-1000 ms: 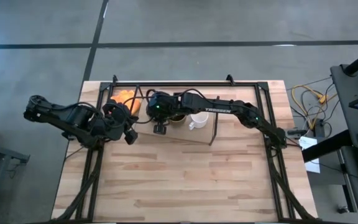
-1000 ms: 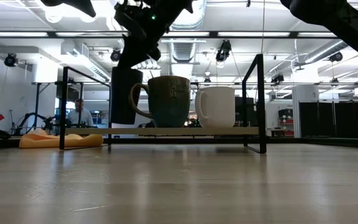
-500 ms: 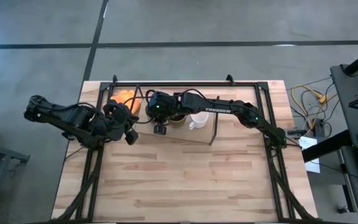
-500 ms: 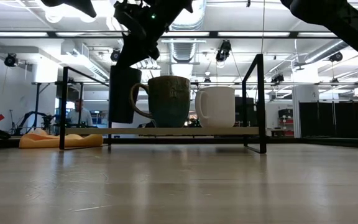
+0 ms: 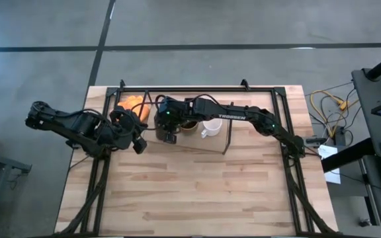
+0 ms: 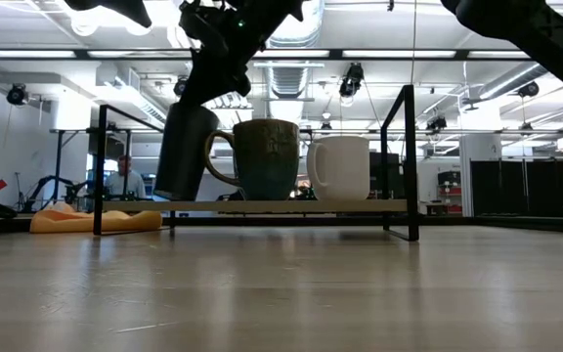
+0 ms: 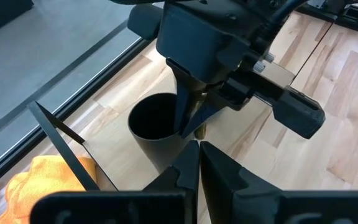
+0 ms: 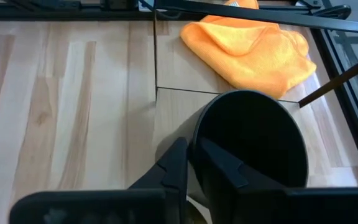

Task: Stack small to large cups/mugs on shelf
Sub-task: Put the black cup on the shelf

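Your right gripper [image 8: 188, 163] pinches the dark mug's [image 6: 181, 152] rim, tilted at the shelf [image 6: 291, 205] edge; release now and it may topple. Left gripper [image 7: 197, 165] closed

Orange cloth [image 8: 253, 48] crumpled on wooden tabletop [image 5: 197, 192], far left corner. Seated person [image 6: 124, 178] in room behind. Cables [image 5: 328, 106] right of table.
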{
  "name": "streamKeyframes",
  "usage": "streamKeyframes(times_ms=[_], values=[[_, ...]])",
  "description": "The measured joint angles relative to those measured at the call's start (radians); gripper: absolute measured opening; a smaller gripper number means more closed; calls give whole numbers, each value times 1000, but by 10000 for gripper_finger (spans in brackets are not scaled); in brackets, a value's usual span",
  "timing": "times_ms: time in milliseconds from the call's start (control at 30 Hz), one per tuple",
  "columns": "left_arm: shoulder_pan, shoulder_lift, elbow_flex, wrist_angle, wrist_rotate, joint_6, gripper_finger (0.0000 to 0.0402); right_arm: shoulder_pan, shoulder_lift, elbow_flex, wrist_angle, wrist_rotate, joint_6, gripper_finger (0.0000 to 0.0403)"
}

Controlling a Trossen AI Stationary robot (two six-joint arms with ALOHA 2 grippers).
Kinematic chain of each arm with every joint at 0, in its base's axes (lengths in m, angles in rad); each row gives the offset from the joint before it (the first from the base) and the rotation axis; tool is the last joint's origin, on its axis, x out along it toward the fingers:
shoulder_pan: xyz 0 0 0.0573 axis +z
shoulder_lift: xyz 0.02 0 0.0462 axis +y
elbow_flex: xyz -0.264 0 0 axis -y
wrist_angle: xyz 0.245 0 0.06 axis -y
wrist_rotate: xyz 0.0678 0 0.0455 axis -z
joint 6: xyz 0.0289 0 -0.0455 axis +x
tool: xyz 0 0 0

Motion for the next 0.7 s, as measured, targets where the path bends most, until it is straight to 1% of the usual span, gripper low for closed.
streamKeyframes(times_ms=[333, 700], values=[[0, 0, 0, 0, 0, 0, 0, 5, 0, 0, 7, 0, 0, 38], [0, 0, 0, 0, 0, 0, 0, 18, -1, -6, 53, 1, -1, 36]])
